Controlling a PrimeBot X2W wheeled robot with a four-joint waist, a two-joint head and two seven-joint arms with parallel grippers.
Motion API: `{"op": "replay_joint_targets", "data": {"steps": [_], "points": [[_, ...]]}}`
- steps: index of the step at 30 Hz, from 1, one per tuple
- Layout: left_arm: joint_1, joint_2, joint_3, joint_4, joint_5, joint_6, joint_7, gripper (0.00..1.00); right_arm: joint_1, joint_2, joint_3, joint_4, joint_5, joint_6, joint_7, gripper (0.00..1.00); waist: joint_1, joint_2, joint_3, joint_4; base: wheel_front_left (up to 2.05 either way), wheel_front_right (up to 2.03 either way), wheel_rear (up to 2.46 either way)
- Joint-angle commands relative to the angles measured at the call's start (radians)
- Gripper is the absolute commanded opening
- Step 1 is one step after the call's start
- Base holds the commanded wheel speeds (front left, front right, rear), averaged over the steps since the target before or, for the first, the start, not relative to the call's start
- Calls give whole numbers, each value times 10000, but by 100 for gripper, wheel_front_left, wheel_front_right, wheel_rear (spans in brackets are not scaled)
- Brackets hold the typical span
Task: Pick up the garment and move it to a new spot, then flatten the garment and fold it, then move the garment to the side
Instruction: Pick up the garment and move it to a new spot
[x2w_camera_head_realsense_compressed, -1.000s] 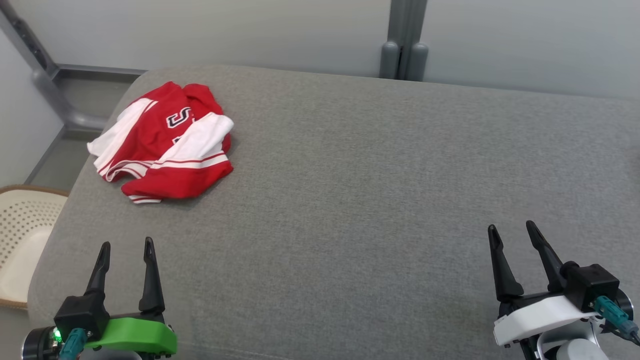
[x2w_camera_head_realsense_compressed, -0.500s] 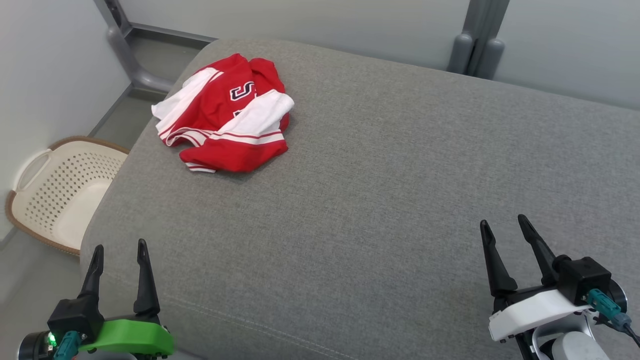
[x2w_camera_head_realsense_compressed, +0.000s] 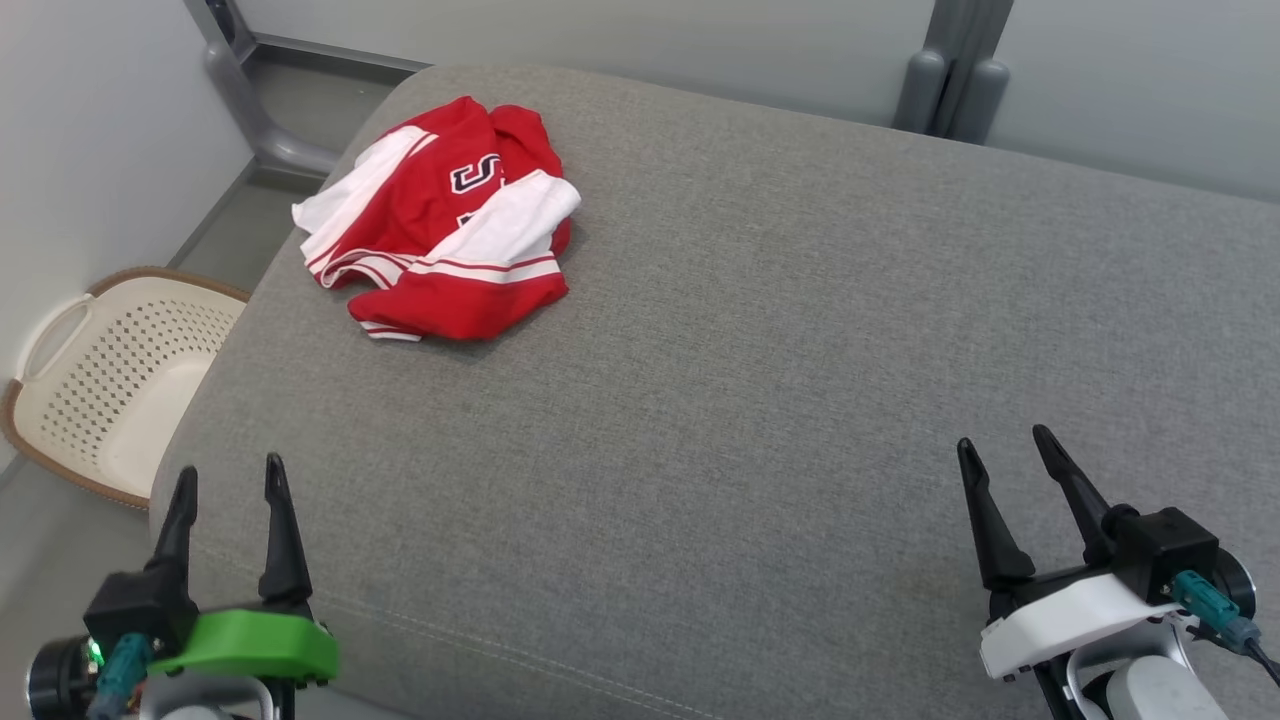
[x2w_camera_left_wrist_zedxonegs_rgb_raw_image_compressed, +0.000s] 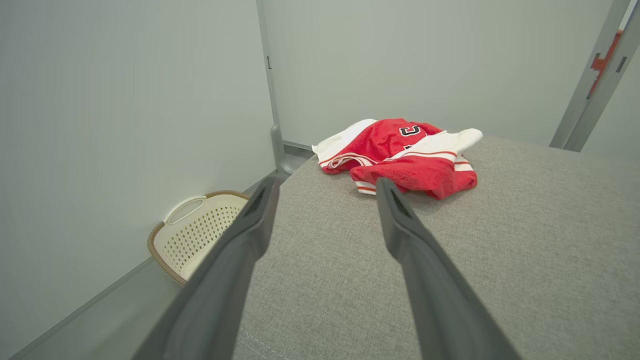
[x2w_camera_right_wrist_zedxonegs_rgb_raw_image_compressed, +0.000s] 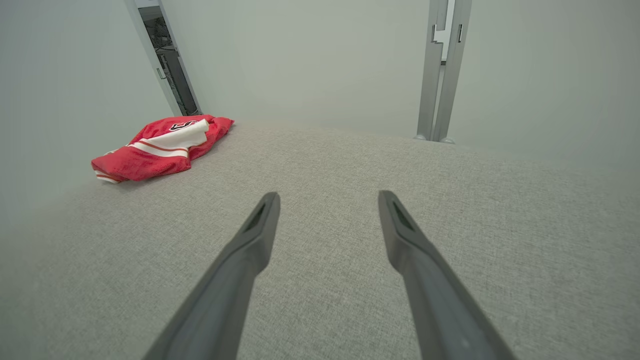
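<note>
A crumpled red and white garment (x2w_camera_head_realsense_compressed: 440, 220) lies at the far left corner of the grey cushioned surface (x2w_camera_head_realsense_compressed: 750, 380). It also appears in the left wrist view as the garment (x2w_camera_left_wrist_zedxonegs_rgb_raw_image_compressed: 400, 155) and, small at the left, in the right wrist view as the garment (x2w_camera_right_wrist_zedxonegs_rgb_raw_image_compressed: 160, 147). My left gripper (x2w_camera_head_realsense_compressed: 228, 483) hangs open over the near left edge, well short of the garment, with nothing between its fingers. Open too, my right gripper (x2w_camera_head_realsense_compressed: 1002, 445) is at the near right, far from the garment. Bare grey fabric shows between the fingers (x2w_camera_right_wrist_zedxonegs_rgb_raw_image_compressed: 250, 250) in the right wrist view.
A cream perforated laundry basket (x2w_camera_head_realsense_compressed: 110, 370) stands on the floor left of the surface, seen again as the basket (x2w_camera_left_wrist_zedxonegs_rgb_raw_image_compressed: 195, 230). Pale walls enclose the back and left. A grey post (x2w_camera_head_realsense_compressed: 950, 70) rises behind the far edge.
The camera has swung left and down, bringing the basket and the surface's left edge into view. The garment lies as before. Both grippers stay open and have shifted a little.
</note>
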Motion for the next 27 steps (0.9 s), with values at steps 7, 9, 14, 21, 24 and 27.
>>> {"op": "replay_joint_targets", "data": {"steps": [7, 9, 14, 21, 24, 27], "points": [[-1979, 387, 161, 247, -164, -161, -3, 100, -606, -464, -171, -284, -155, -13, -8, 100, 0, -1, 893, -999, 0, 0, 0], [-2613, 485, 206, 346, -264, -210, -5, 100, -789, -571, -225, -395, -162, -13, 19, 100, 0, -1, 1249, -1334, 0, 0, 0], [-4212, 958, 504, 756, -546, -265, -3, 100, -1255, -836, -324, -633, -229, -13, 39, 100, 0, -1, 2255, -2397, 0, 0, 0], [-6387, 1863, 739, 1644, -857, -371, 152, 100, -1437, -990, -963, -924, -227, -13, -3, 100, 0, -1, 3421, -3670, 0, 0, 0], [-7093, 2214, 718, 2112, -995, -431, 275, 100, -1380, -985, -1219, -1054, -230, -13, -19, 100, 0, -1, 3791, -4003, 0, 0, 0], [-7776, 2645, 721, 2780, -1112, -468, 496, 100, -1332, -970, -1428, -1212, -243, -13, -24, 100, 0, -1, 4121, -4225, 0, 0, 0]]}}
